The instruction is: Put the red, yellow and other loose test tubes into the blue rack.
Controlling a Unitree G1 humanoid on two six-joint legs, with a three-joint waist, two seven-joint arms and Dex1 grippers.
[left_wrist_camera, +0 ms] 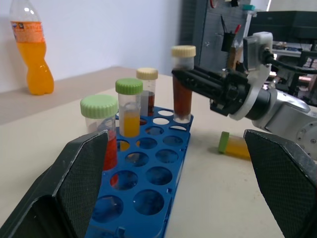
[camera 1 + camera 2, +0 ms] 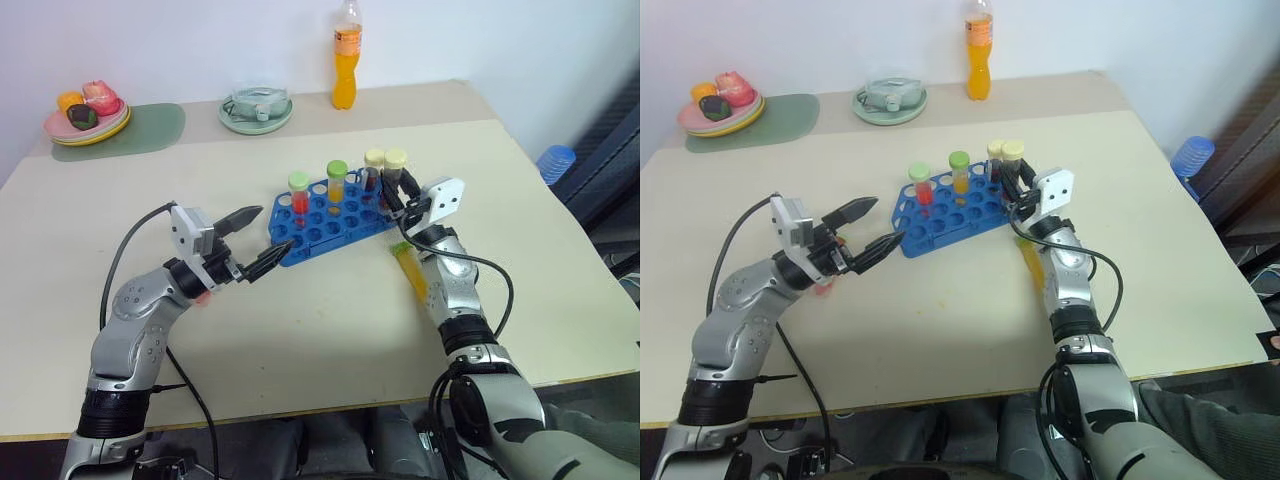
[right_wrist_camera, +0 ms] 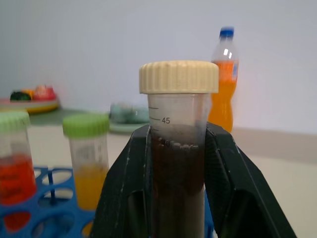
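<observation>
The blue rack (image 2: 322, 222) lies mid-table. A red test tube (image 2: 299, 195), a yellow one (image 2: 336, 181) (both green-capped) and a brown one with a cream cap (image 2: 374, 166) stand upright in it. My right gripper (image 2: 396, 192) is shut on a second brown, cream-capped tube (image 3: 178, 148), held upright at the rack's near right corner, its lower end at a hole (image 1: 182, 118). Another yellow tube (image 2: 409, 267) lies flat on the table under my right wrist. My left gripper (image 2: 256, 240) hangs open and holds nothing, just off the rack's near left corner.
A tall orange drink bottle (image 2: 345, 65) stands at the table's back edge, beside a pale green dish (image 2: 256, 112). A plate of fruit (image 2: 87, 118) rests on a green mat (image 2: 155, 128) at the back left. A blue object (image 2: 556, 162) sits beyond the right edge.
</observation>
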